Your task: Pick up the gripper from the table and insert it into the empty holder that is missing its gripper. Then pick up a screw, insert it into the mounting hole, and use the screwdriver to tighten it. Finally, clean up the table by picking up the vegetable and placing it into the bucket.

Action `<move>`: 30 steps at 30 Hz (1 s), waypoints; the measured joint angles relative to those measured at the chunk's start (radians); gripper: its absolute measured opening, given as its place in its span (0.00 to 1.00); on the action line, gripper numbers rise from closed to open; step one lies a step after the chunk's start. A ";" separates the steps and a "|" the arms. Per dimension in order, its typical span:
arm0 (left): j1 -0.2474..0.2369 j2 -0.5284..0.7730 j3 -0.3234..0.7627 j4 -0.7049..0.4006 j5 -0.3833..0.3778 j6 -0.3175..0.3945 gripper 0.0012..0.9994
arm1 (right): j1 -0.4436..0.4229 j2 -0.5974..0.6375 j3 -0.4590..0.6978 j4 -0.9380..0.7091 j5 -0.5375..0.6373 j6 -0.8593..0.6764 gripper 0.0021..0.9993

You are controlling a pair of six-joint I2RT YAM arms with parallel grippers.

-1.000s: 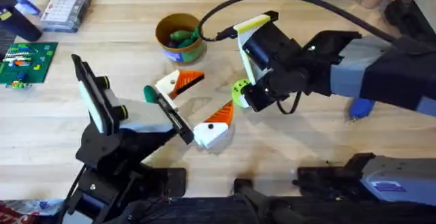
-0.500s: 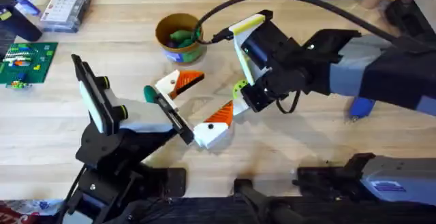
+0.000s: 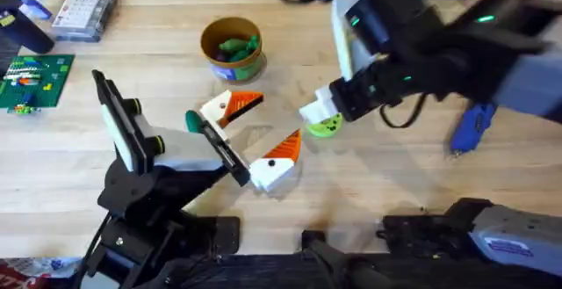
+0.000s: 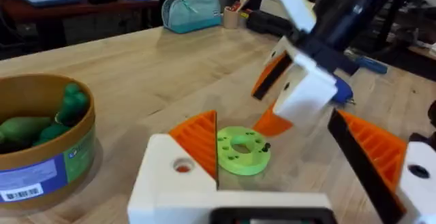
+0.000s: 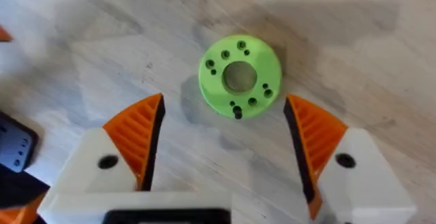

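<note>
The disc [image 3: 327, 127], a lime-green round plate with a hole in its middle, lies flat on the wood between the two arms. My right gripper [image 5: 225, 108] hovers open above it, one orange pad on each side, touching nothing. In the left wrist view the disc [image 4: 243, 150] lies just past my own open left gripper [image 4: 286, 149], with the right gripper [image 4: 293, 81] hanging over it. The left gripper [image 3: 259, 131] is empty. The yellow-tan bucket [image 3: 231, 47] stands farther back holding darker green pieces. The blue screwdriver [image 3: 470, 131] lies at the right. The loose gripper is out of view; a dark screw sits at the disc's edge.
A clear parts case [image 3: 83, 12] and a green circuit board [image 3: 31, 78] sit at the far left. A teal pouch [image 4: 193, 11] lies at the table's back edge. The right arm [image 3: 439, 52] hangs large over the table's back right.
The right arm has risen and pulled back to the right. The disc, earlier tilted at its fingers, now lies flat on the table slightly to the right. The left arm has not moved.
</note>
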 joint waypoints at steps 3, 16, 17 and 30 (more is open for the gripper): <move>0.000 0.000 0.000 0.000 0.000 0.000 0.99 | -0.017 -0.091 0.021 -0.044 0.000 0.000 1.00; 0.000 0.000 0.000 0.000 0.000 0.000 0.99 | -0.028 -0.280 -0.016 -0.205 0.012 0.034 1.00; 0.000 0.000 0.000 0.000 0.000 0.000 0.99 | -0.028 -0.278 -0.035 -0.190 0.012 0.035 1.00; 0.000 0.000 0.000 0.000 0.000 0.000 0.99 | 0.028 -0.067 -0.185 0.046 0.016 0.020 0.89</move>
